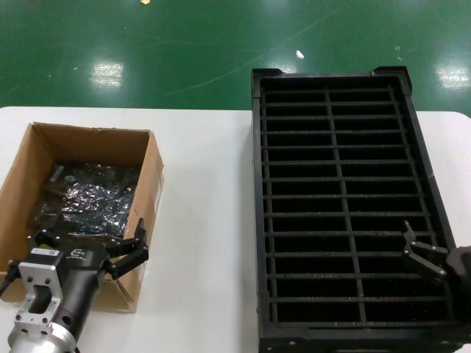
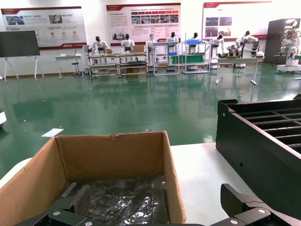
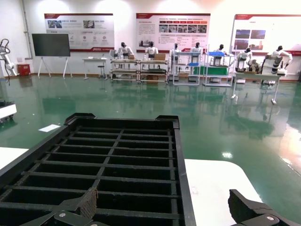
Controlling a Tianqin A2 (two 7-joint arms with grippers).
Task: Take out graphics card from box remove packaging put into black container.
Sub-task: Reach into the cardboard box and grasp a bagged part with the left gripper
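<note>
- Hovering at the box's near right corner, the left gripper (image 1: 87,248) is spread open and empty; the right gripper (image 1: 427,254), also open, waits over the black container (image 1: 259,220).
- Inside the box (image 1: 151,184), the packaging (image 1: 99,198) lies untouched; card hidden, slots unfilled, every step remains.

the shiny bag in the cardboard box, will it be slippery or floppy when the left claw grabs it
Probably slippery: the packaging looks glossy and crinkled. Likely floppy at its loose edges, though whatever is inside may stiffen the middle. The open left claw sits at the near rim of the box, so a pinch may catch only film.
</note>
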